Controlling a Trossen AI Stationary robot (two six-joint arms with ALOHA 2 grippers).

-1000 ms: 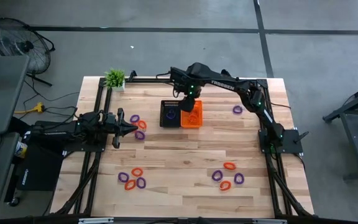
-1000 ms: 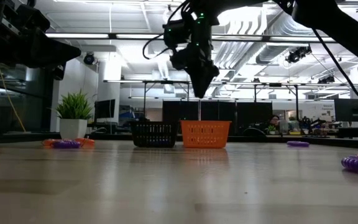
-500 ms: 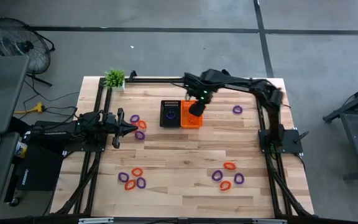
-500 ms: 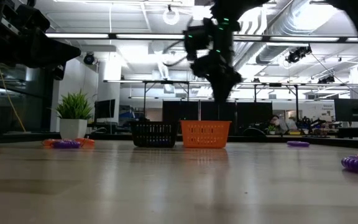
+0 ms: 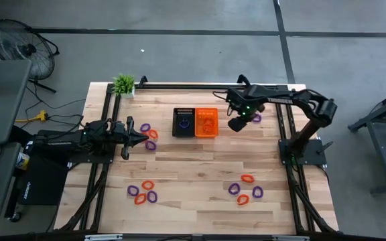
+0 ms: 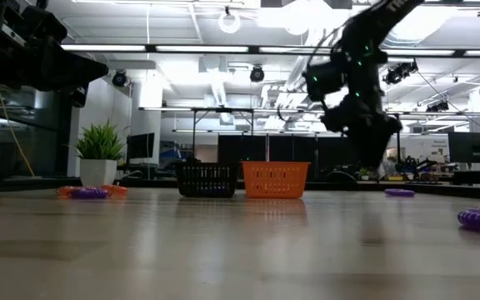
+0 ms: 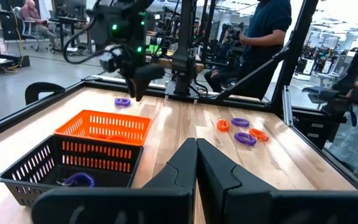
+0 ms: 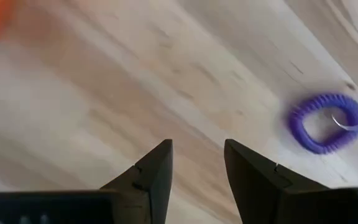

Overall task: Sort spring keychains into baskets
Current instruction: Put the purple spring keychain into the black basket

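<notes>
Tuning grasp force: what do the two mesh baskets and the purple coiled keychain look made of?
Black mesh basket and orange mesh basket: likely rigid moulded plastic, thin lattice walls, matte. Purple coiled keychain: seemingly flexible plastic coil, slightly glossy, with a thin shiny ring, probably metal.

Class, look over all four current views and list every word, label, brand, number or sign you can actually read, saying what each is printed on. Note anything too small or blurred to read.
None can be read.
Right arm: any lettering along it is too small and blurred to read.
Black basket, orange basket, plant pot: no labels seen.
Room behind the table: no legible signs.
</notes>
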